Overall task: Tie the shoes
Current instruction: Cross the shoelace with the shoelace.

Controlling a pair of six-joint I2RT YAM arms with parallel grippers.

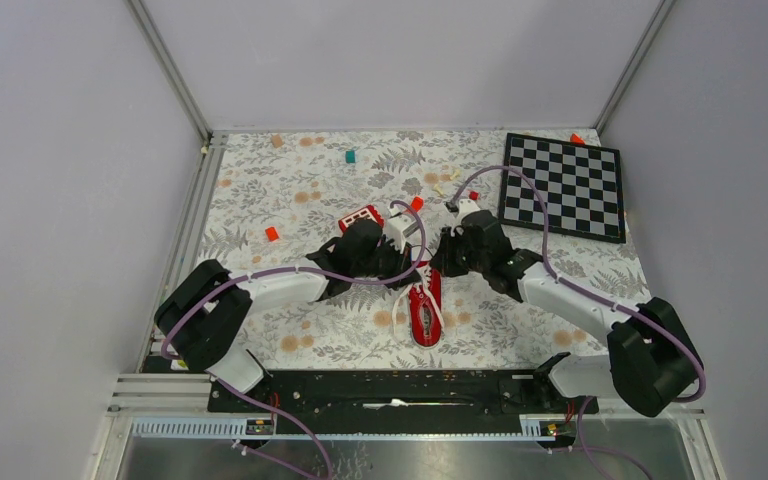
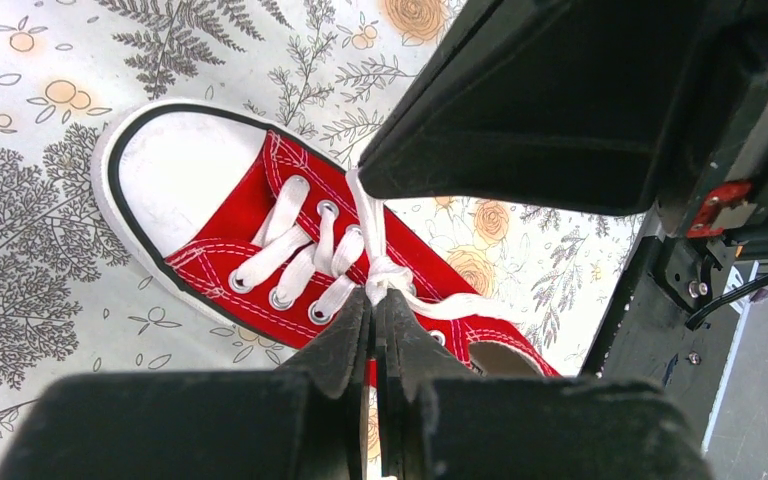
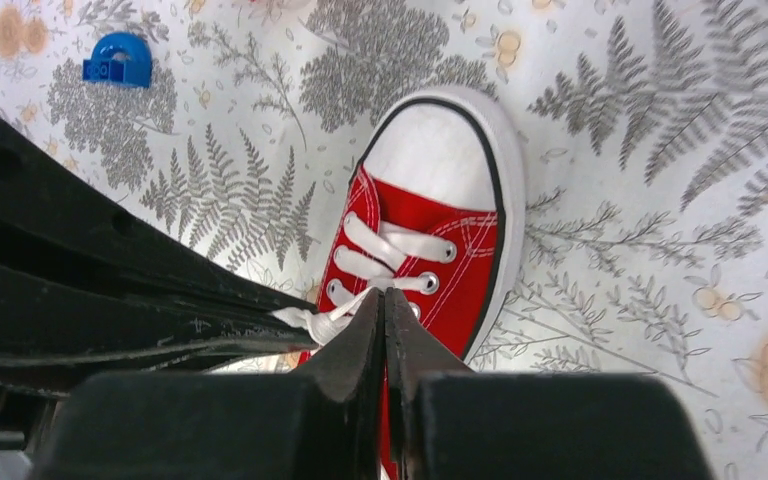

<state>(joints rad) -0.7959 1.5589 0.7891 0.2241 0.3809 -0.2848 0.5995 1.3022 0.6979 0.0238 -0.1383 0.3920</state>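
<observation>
Red canvas sneaker (image 1: 425, 318) sits upright on its sole on the floral tabletop (image 1: 290, 200), about mid-width, between the two arms. Toe looks to point away from the arm bases; the top view is small, so not certain.

Left tool (image 2: 375, 300): fingers together, tips pinched on the white laces (image 2: 385, 280) right at the knot above the eyelets. One loose strand trails off sideways across the shoe's collar.

Right tool (image 3: 385, 298): fingers together too, tips down on the lacing over the tongue. Left wrist view shows a lace strand running straight up from the knot to the underside of the right tool, so it's clamped on lace as well.

Both tools meet over the upper half of the shoe, nearly touching each other. Crossed laces lie flat through the eyelets in front of the knot. White toe cap is clear of both tools.

Other stuff on the tabletop:
- chessboard (image 1: 563, 187) at the far right, well apart from the shoe
- red block with white squares (image 1: 361, 217) just behind the left tool
- small red piece (image 1: 272, 233) further left
- teal piece (image 1: 350, 156) near the far edge
- blue curved piece (image 3: 120, 58) near the shoe's toe end, seen only from the right wrist
</observation>
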